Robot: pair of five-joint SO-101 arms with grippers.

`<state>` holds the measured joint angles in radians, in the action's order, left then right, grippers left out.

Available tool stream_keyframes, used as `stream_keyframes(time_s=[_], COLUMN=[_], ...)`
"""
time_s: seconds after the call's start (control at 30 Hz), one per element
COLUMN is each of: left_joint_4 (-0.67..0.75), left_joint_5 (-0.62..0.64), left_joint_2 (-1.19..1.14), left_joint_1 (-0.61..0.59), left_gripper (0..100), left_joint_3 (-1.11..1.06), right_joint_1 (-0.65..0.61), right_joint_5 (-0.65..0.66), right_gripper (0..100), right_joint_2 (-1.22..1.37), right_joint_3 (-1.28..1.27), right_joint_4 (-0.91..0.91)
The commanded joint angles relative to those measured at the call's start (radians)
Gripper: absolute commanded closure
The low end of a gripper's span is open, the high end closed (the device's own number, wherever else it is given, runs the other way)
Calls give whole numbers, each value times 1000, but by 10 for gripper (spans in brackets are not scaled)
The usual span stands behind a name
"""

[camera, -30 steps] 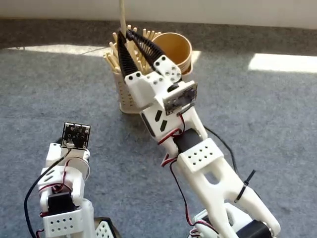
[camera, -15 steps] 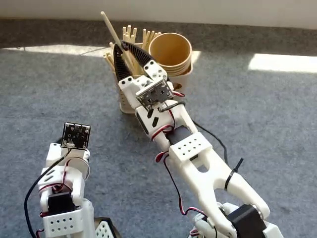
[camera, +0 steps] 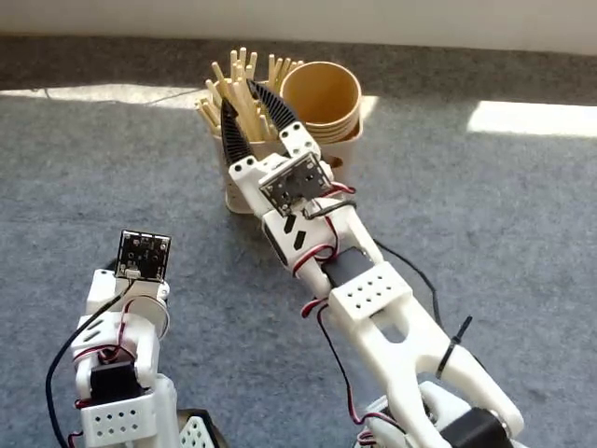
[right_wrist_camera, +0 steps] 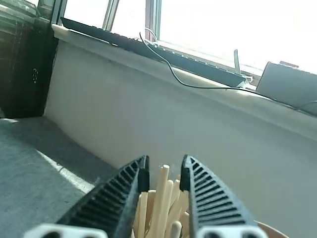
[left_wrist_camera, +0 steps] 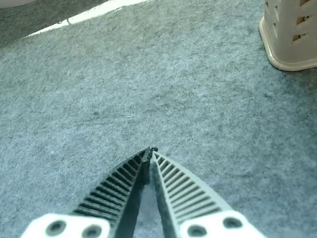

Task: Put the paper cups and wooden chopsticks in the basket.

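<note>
Above the basket [camera: 239, 194], the right pincer [camera: 242, 97] hangs with its black ribbed jaws parted to a moderate gap, gripping nothing. The upper ends of the wooden chopsticks [camera: 244, 82] rise between and around the two fingers. In the right wrist view the right pincer [right_wrist_camera: 164, 163] frames several pale chopstick tips [right_wrist_camera: 162, 198] in its gap; whether either finger touches them cannot be told. The chopsticks stand bundled and slightly fanned in the cream, slotted basket. Just beside them, on the side away from the left arm, the paper cups [camera: 323, 95] sit nested in one stack, mouth upward, apparently in the same basket. The right arm [camera: 373, 299] stretches from the near edge to the basket. The left pincer [left_wrist_camera: 151, 151] points down at the grey felt-covered table [camera: 504, 233], its jaws drawn together with the tips meeting and nothing between them. It sits well apart from the basket [left_wrist_camera: 292, 37], one corner of which shows at the edge. Behind the basket, the right wrist view shows a pale wall [right_wrist_camera: 148, 114] beneath a window sill.
</note>
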<state>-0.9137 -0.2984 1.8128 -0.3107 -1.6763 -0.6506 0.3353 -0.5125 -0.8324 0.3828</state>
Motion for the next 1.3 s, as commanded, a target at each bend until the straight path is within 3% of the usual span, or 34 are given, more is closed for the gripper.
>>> stream_keyframes(time_s=[0.0, 0.43, 0.67, 1.0, 1.13, 1.27], left_joint_4=[-5, -5, -5, -5, -6, -21], left_joint_5=[-5, -5, -3, -2, 0, 2], left_joint_2=[7, 7, 7, 7, 7, 5], left_joint_1=[-10, -5, 1, 122, 197, 248], left_gripper=[995, 995, 995, 995, 995, 995], left_joint_3=[-19, -19, -19, -19, -19, -19], right_joint_1=[10, 82, 222, 335, 406, 464], right_joint_5=[9, 3, -221, -316, -416, -500], right_gripper=[936, 975, 972, 971, 971, 971], right_joint_2=[-127, -587, -814, -1190, -1333, -1305], right_joint_3=[-58, -545, -731, -952, -990, -987], right_joint_4=[-64, -70, -94, -392, -685, -816])
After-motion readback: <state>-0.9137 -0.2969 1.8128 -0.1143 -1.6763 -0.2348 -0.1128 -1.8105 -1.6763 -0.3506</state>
